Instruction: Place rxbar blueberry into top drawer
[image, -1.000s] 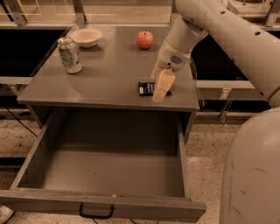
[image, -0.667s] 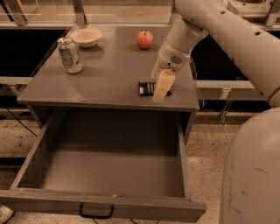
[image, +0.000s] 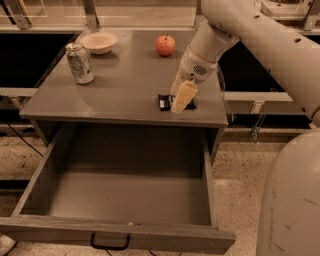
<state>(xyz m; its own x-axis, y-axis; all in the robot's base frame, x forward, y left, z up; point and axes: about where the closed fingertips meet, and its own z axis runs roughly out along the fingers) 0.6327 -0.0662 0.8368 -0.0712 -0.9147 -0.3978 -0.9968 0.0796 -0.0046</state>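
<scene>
Claw (image: 181, 99) is low over the middle of the rxbar blueberry (image: 164, 102), which lies crosswise on the surface (image: 125, 85); its grip I cannot tell.

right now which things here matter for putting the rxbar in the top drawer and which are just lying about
Job in hand:
- rxbar blueberry, on the cabinet top near its front right
- top drawer, open below
- gripper, down at the bar

Lying about:
- soda can, at left
- white bowl, behind the can
- red apple, at the back
</scene>
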